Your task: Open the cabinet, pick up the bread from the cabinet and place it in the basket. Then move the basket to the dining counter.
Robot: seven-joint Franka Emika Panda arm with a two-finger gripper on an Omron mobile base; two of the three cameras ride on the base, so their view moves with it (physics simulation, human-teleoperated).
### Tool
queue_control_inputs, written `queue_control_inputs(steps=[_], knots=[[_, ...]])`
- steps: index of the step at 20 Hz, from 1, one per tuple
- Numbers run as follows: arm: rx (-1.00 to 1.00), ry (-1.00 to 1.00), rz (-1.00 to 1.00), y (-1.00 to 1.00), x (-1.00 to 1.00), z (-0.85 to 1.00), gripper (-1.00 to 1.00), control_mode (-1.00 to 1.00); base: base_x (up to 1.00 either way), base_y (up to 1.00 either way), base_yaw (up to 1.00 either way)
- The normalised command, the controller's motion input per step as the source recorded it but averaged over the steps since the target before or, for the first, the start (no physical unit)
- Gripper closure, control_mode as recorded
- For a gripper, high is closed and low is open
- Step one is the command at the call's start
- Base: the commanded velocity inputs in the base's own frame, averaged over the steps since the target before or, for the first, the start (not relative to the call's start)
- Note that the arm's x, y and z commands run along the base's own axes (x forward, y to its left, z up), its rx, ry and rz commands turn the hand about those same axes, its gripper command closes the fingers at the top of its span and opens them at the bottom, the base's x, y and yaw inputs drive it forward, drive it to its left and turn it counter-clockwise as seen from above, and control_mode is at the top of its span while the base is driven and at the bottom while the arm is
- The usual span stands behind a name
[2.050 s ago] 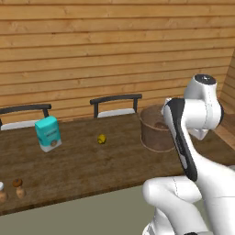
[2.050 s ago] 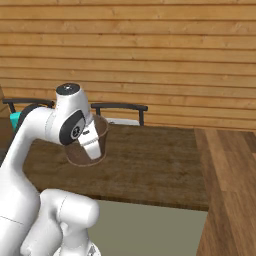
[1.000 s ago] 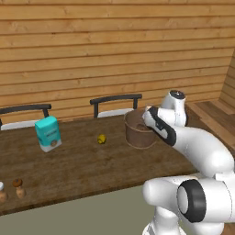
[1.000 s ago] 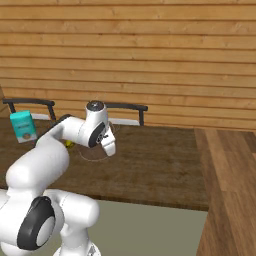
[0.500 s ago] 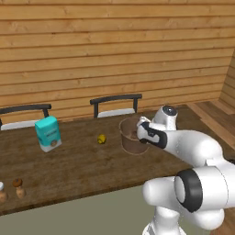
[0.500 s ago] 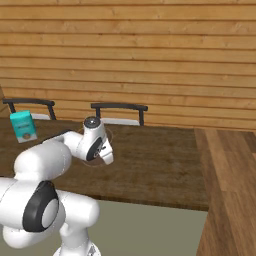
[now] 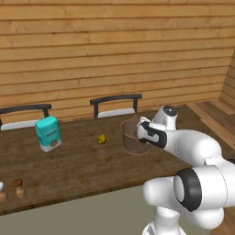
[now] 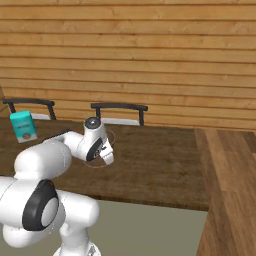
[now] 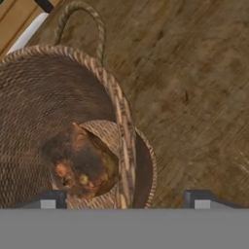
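Left base view: the round brown woven basket stands on the long dark brown wood-grain dining counter, with the white arm's two-finger gripper at its near rim. One second ago the arm carried the basket above this spot; half a second ago it was lower and closer to the counter. Now the basket sits on the counter surface. Judgement: the transfer step appears complete, and the remaining action is to lift the hand clear without tipping the basket. A teal carton, a tiny yellow ball and two small shakers occupy the counter well apart from the basket.

Right base view: the arm's wrist covers most of the basket; a thin arc of rim shows behind it. Two dark metal chair backs stand against the horizontal wood-plank wall.

Hand view: the fingers stand wide apart, one tip on each side of the basket wall, with nothing clamped between them. They have just spread from a near-closed grip on the rim. The small brown rounded bread lies on the basket floor; its crust looks rough and mottled. The basket wall is a tight ribbed weave with a braided rim and a rope loop handle. The counter shows a matt, streaked grain.
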Motion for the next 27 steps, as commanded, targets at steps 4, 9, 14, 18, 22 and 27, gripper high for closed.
queue_control_inputs(steps=[4,9,14,18,22,27], knots=[[0.00,0.00,0.02,0.00,-0.08,0.10,-1.00,-1.00,0.00,0.00,0.00],[-0.05,0.00,0.04,0.00,-0.74,0.92,-1.00,-1.00,0.00,0.00,0.00],[-0.16,0.00,0.05,0.02,-0.99,0.84,-1.00,-1.00,0.00,0.00,0.00],[-0.19,0.00,0.08,0.13,-1.00,0.43,-1.00,-1.00,0.00,0.00,0.00],[-0.16,0.00,0.16,0.11,-1.00,0.37,-1.00,-1.00,0.00,0.00,0.00],[-0.09,0.00,0.14,0.10,-1.00,0.43,-1.00,-1.00,0.00,0.00,0.00]])
